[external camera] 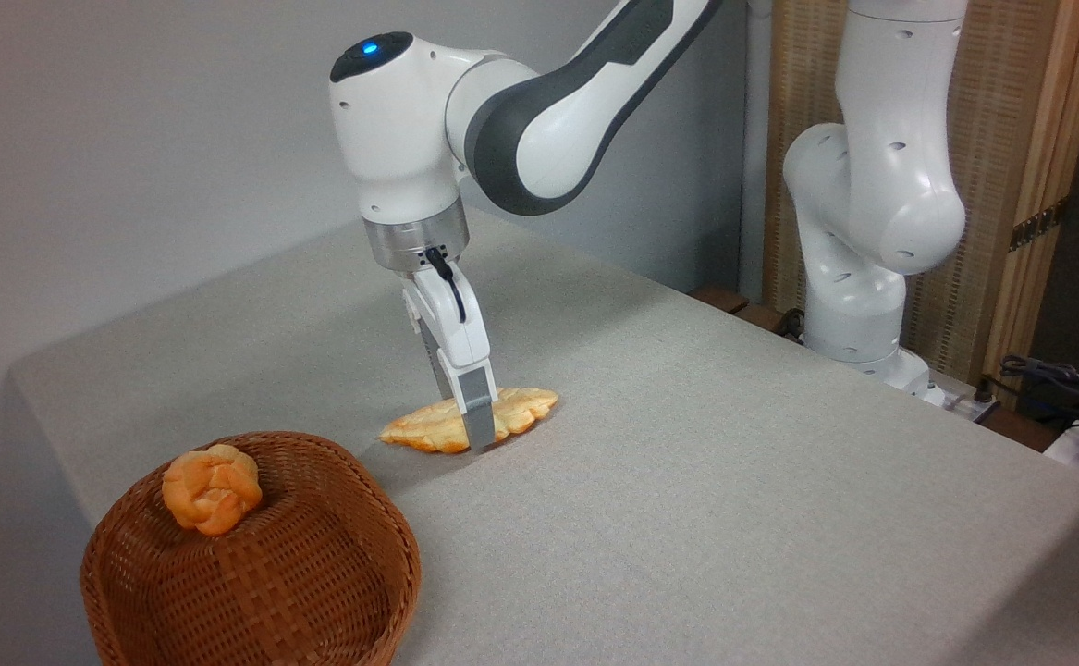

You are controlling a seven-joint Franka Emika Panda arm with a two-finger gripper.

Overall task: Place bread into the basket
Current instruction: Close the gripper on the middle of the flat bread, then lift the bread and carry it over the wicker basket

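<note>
Arm: my wrist points straight down, gripper (471, 421) lowered over the bread (428, 425) lying flat on the table (733, 481); jaws open. Basket (317, 573) nearby.

One braided loaf (470, 421), one round bun (212, 487), one basket (317, 573), one arm (539, 120), one table (733, 481)

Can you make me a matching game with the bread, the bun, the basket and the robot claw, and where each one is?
Things:
1. long flat braided pale golden bread
2. small round knotted orange bun
3. round brown woven wicker basket
4. robot claw

Places:
A. bottom left corner of the picture
B. lying flat on the grey table
C. down at the middle of the bread
D. inside the basket, against its back wall

Pairs: 1-B, 2-D, 3-A, 4-C
</note>
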